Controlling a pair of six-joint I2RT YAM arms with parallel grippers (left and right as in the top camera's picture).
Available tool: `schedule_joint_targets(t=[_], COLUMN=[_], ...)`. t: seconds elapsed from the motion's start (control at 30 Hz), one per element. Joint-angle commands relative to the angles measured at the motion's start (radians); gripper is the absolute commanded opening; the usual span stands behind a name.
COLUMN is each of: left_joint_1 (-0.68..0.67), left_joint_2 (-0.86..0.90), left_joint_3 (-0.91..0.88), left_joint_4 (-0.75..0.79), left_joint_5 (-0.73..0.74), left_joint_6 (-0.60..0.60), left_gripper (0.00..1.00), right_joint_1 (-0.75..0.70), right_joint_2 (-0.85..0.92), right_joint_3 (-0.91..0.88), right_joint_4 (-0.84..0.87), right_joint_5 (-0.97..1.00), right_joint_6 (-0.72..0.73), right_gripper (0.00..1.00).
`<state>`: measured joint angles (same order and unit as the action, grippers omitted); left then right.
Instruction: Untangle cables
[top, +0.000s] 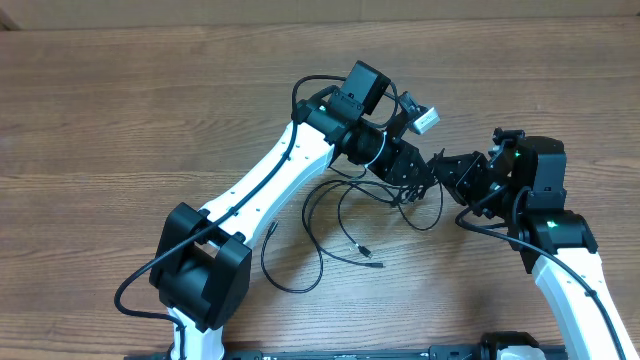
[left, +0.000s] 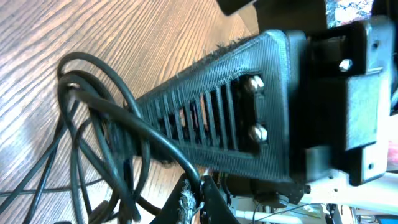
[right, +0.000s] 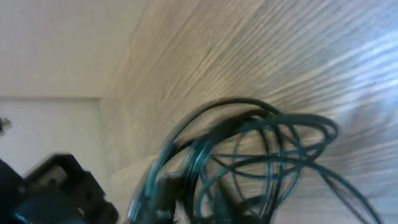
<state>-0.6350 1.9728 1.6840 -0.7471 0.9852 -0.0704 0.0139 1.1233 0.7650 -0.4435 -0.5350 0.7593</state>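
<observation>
The cables (top: 340, 225) are thin black cords. Part of them lies in loose loops on the wooden table (top: 130, 110), and part is bunched up between the two grippers. My left gripper (top: 418, 180) reaches in from the left, and in its wrist view it (left: 202, 186) is shut on one cord, with more loops (left: 112, 118) hanging to the left. My right gripper (top: 446, 168) meets it tip to tip from the right. The right wrist view is blurred. There the cable loops (right: 261, 143) run together down at the jaws, which are slightly open.
A black slotted part of the right arm (left: 217, 118) fills the left wrist view, close to the left jaws. Two plug ends (top: 368, 252) lie on the table toward the front. A small grey block (top: 425, 120) sits by the left arm's wrist.
</observation>
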Motion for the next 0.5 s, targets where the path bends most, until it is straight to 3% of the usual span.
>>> schedule_joint_targets(t=[0.0,0.27,0.37,0.43,0.47], left_joint_1=[0.005,0.008,0.008,0.008,0.009], left_joint_2=[-0.024,-0.050,-0.076,-0.095,-0.103], left_joint_3=[0.022,0.022,0.022,0.022,0.022], left_joint_4=[0.011,0.007,-0.010,-0.013,-0.013], left_joint_5=[0.047,0.022,-0.042,-0.053,-0.053], left_joint_6=[0.026,0.025,0.027,0.042,0.043], left_gripper=[0.04,0.04,0.04,0.04,0.04], right_joint_1=[0.005,0.005,0.013,0.026,0.031], right_joint_2=[0.000,0.016,0.047,0.071,0.081], right_joint_3=[0.023,0.022,0.022,0.022,0.022], right_joint_4=[0.002,0.013,0.013,0.016,0.017], right_joint_5=[-0.028,-0.017,-0.017,-0.017,-0.017], right_joint_6=[0.004,0.004,0.004,0.004,0.004], right_gripper=[0.30,0.29,0.17,0.04,0.04])
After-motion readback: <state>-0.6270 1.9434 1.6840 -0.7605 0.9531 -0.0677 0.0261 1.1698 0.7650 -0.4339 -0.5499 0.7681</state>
